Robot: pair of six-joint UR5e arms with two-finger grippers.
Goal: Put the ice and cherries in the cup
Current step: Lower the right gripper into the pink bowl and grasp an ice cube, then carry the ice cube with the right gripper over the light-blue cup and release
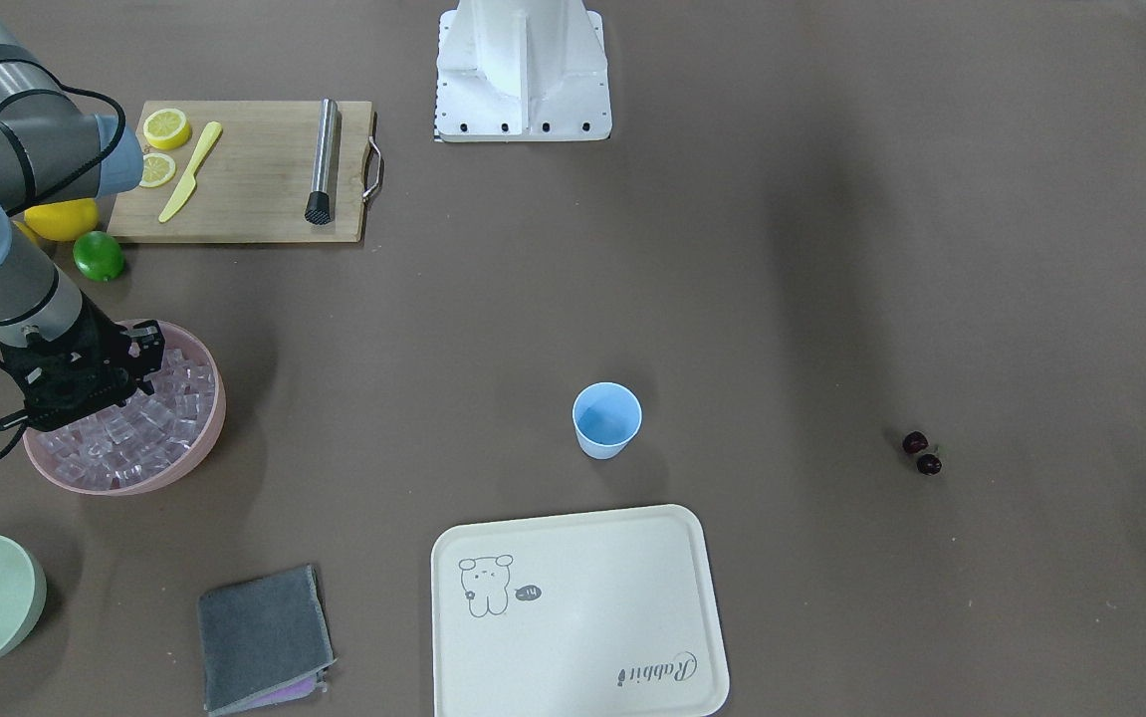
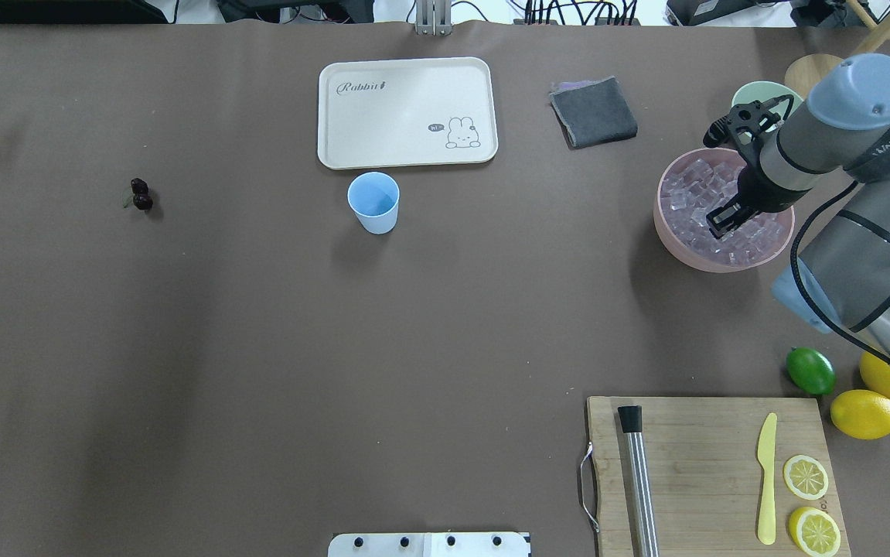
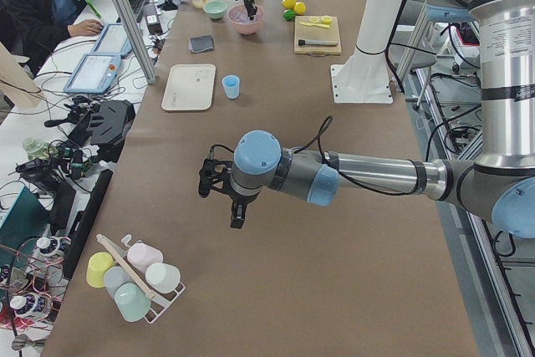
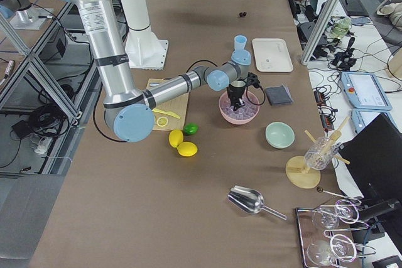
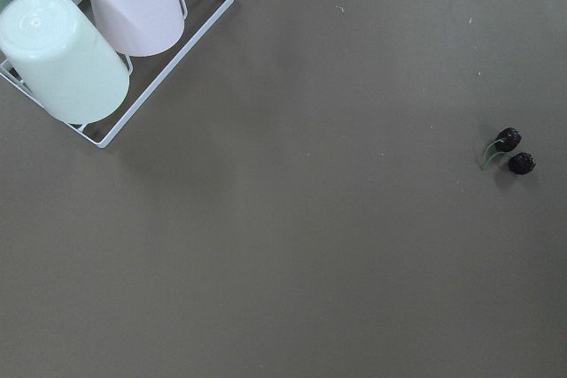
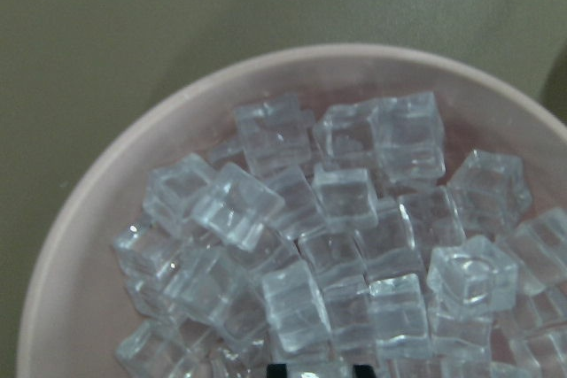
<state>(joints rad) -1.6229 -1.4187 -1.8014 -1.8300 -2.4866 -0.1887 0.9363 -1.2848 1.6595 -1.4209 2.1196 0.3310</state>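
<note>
Tray [image 2: 390, 128] just beside cup [image 2: 373, 203]; lime [image 2: 810, 370], 2 lemons [image 2: 864, 414] near pink bowl [image 2: 676, 244].

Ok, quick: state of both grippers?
Left gripper: held above the table; open or closed cannot tell, seen only from the side.
Right gripper: down among the small clear ice cubes in the round pink bowl; closed, most likely on an ice cube.

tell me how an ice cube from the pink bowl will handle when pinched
The ice looks glassy and smooth-faced, so a cube will probably be slippery and may squirt out of a grip. The cubes lie loosely heaped in the pink bowl, so neighbours will likely shift and tumble.
</note>
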